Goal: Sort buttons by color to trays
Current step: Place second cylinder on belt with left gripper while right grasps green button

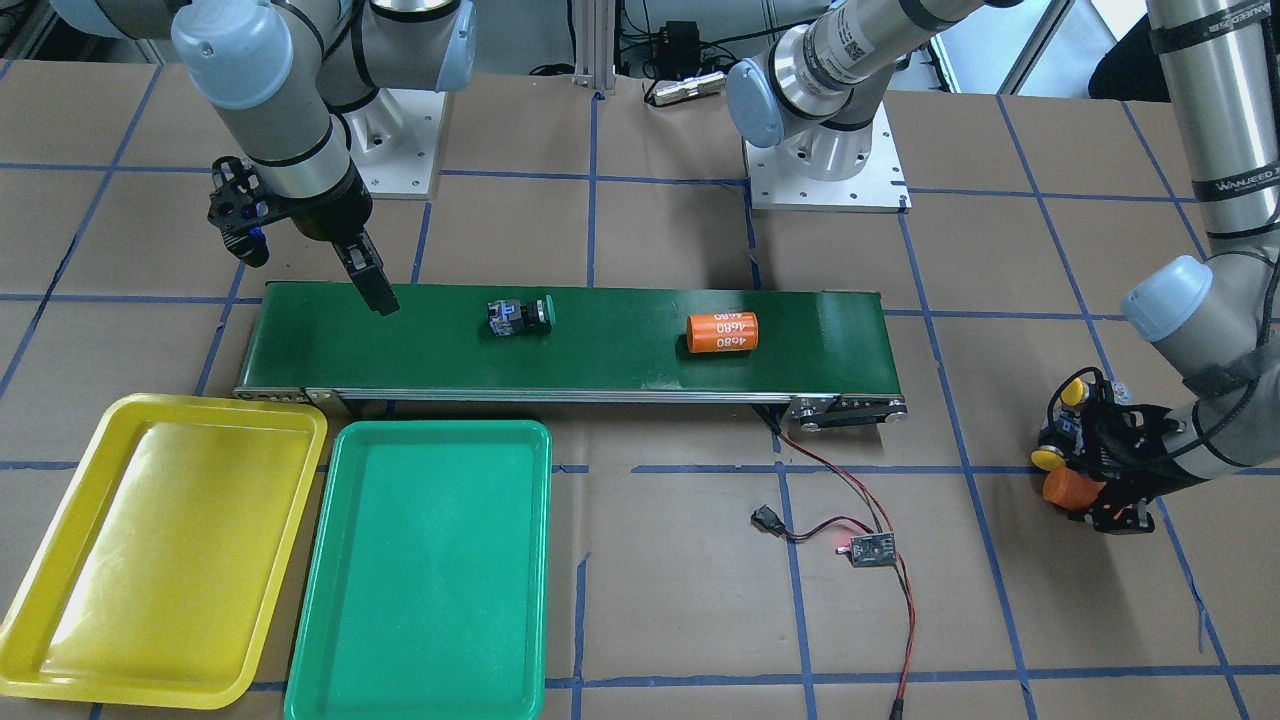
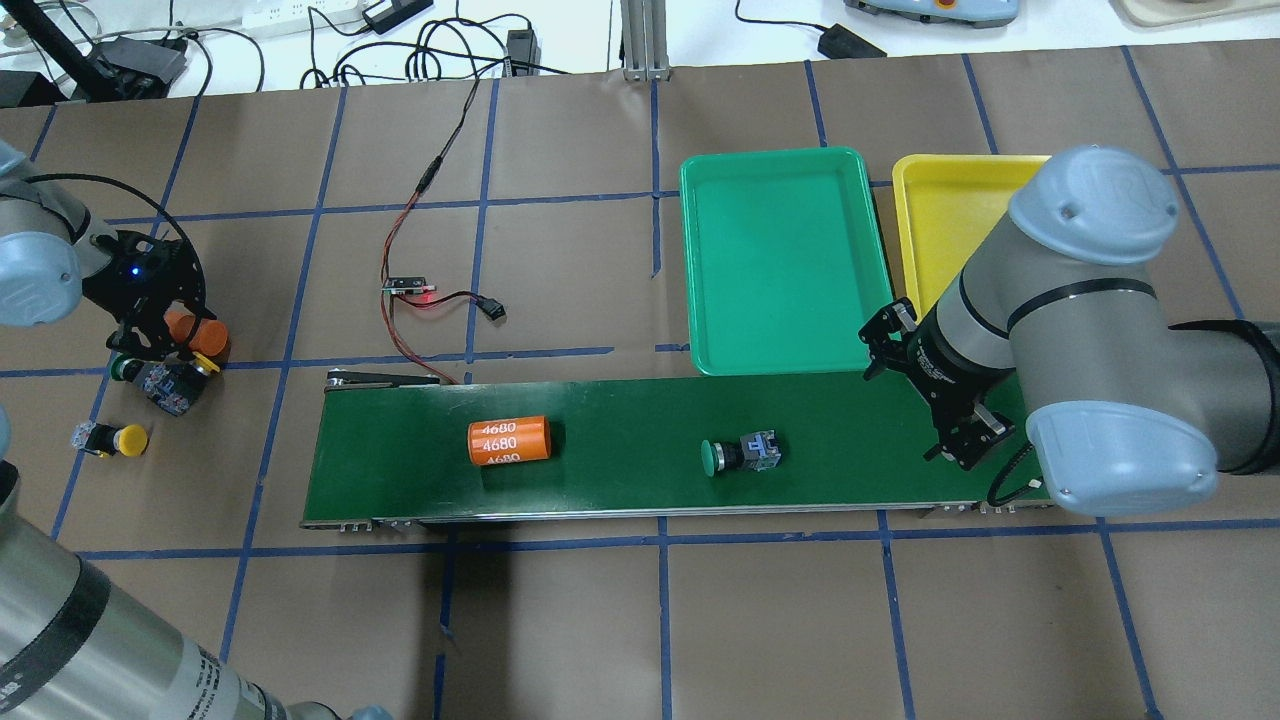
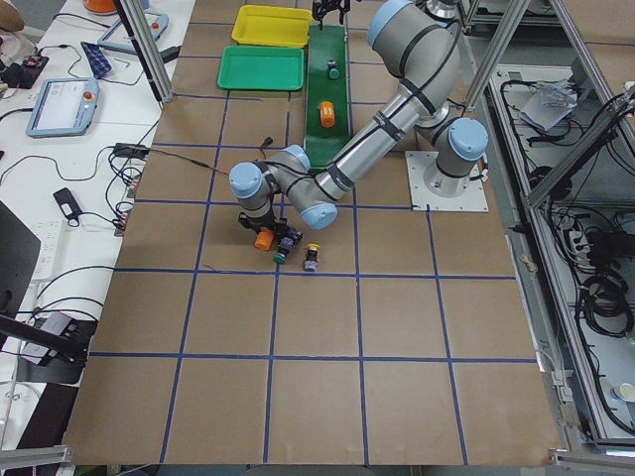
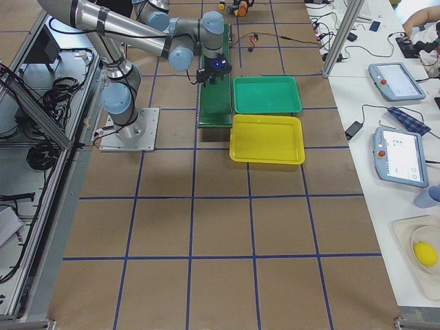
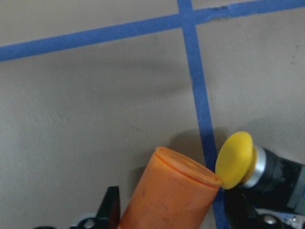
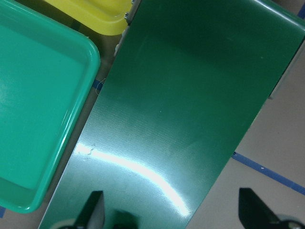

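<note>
Roomy belt, crowded corner of the surface [image 2: 560, 620].
The green button [image 2: 738, 455] lies alone on the conveyor belt [image 2: 620, 480], well apart from an orange cylinder [image 2: 509, 441]. The right pincer [image 6: 171, 210], fingers spread, hangs over bare belt near its end. The left pincer [image 5: 175, 214] straddles a second cylinder [image 5: 167, 186], with a yellow button [image 5: 235, 160] just beside it and other buttons [image 2: 165, 385] near.

Brown tabletop [image 2: 560, 620], blue tape grid [image 2: 663, 620]; white bench [image 4: 402, 216].
</note>
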Controlling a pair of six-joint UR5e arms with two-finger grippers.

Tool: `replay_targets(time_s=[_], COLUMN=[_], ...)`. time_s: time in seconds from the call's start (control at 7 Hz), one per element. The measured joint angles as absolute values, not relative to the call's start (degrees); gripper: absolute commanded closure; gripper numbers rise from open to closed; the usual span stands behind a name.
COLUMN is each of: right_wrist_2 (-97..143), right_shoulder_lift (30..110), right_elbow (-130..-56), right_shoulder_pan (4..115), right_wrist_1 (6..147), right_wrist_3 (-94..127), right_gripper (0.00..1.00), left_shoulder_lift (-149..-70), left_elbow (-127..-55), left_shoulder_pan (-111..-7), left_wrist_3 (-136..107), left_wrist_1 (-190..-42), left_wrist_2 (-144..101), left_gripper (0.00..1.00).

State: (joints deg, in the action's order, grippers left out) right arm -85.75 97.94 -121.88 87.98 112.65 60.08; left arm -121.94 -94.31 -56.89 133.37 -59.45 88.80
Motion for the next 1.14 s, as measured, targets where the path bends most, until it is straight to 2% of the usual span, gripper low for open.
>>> replay_targets(time_s=[0.71,1.14], right_wrist_2=[-85.6,-85.6], right_shoulder_lift=[97.3,97.1], right_elbow=[-121.1,-121.1], right_shoulder_pan=[87.9,87.9], right_wrist_1=[112.8,113.2], right_wrist_3=[59.9,60.0], right_gripper=[0.0,0.0], left_shoulder_lift=[-111.8,-103.0], left_elbow=[-94.7,-101.2], left_shoulder_pan=[-62.8,-66.8], left_wrist_3=[124.7,117.6], left_wrist_1=[-74.2,-78.6], left_wrist_2=[89.3,87.8], left_gripper=[0.74,0.74])
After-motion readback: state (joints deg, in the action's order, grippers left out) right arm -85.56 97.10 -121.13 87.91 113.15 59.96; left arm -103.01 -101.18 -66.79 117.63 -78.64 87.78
